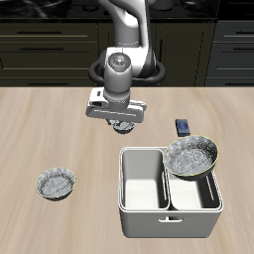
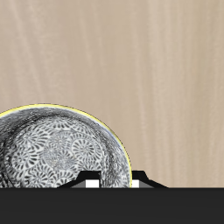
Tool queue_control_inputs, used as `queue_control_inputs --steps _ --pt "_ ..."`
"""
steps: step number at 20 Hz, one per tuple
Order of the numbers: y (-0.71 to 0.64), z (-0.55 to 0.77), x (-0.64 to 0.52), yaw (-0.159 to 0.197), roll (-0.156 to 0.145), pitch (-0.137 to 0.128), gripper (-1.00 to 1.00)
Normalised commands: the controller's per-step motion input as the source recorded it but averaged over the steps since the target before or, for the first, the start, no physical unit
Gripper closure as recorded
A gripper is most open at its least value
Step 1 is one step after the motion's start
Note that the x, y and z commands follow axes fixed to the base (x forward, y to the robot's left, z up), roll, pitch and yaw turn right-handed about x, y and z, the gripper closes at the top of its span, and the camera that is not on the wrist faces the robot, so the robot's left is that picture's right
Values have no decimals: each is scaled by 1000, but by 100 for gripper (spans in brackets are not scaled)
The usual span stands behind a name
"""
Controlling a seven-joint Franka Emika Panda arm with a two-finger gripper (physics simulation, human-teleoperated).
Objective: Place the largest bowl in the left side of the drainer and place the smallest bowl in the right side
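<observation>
The largest bowl [image 1: 191, 157], grey-blue with a wavy rim, rests tilted on the back rim of the left side of the drainer [image 1: 169, 220], a light grey two-compartment tub. The right side holds nothing. My gripper [image 1: 121, 125] hangs low over the table behind the drainer, open. In the wrist view the gripper [image 2: 114, 180] straddles the yellow-edged rim of the smallest bowl [image 2: 54, 157], one fingertip [image 2: 87, 182] over the bowl's inside. In the exterior view the hand hides this bowl only in part.
A mid-sized matching grey bowl [image 1: 57, 184] sits on the table nearer the front edge, well away from the drainer. A small dark object [image 1: 184, 127] lies behind the drainer.
</observation>
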Motion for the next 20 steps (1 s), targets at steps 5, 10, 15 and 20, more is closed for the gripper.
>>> queue_control_inputs --steps 5,10,15,20 --pt "-38 129 66 5 -6 -4 100" --pt "-72 267 41 16 -19 -29 100" --pt "-128 531 -5 -13 -16 -50 100" --pt "-156 701 -54 12 -33 -91 100"
